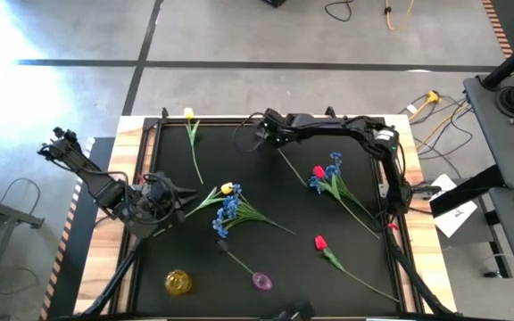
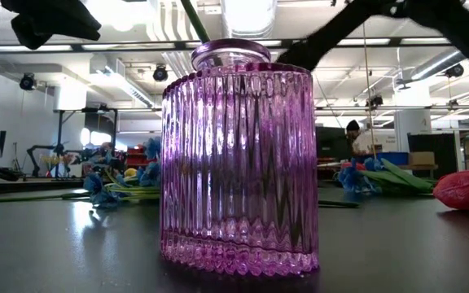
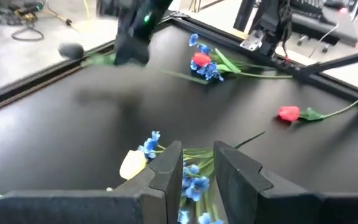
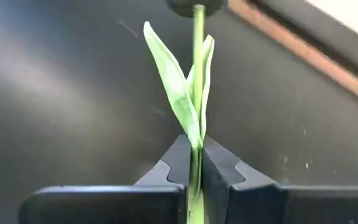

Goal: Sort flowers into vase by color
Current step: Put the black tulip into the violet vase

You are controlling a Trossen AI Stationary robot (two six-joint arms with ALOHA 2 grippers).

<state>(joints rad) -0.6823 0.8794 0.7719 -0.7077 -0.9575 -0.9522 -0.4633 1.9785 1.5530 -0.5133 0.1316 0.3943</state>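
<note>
A: What worried you most at that moment?

B: The stem. The right pincer was clamped tight on a thin green stem, high up, right where the two leaves branched. My guess was that a stem that thin could slide or twist between the pads once the arm swung, because the dark bloom at the far end would pull it sideways.

A: Where was that pincer over the worktop?

B: Near the far edge, around the middle. The stem ran straight out from between its fingers, with the bloom just beyond them.

A: And the vases?

B: At the near edge: a purple vase and a yellow vase, well apart from the held flower. It was a long carry, and I judged the limp stem might miss the narrow mouth or catch on the rim.

A: The other arm?

B: The left pincer hovered over a blue spray and a yellow tulip at the left-centre, fingers narrowly parted and holding nothing I could see.

A: Anything left lying?

B: A red tulip to the right, another red tulip with blue sprays beyond it, and one more yellow tulip at the far left.
</note>
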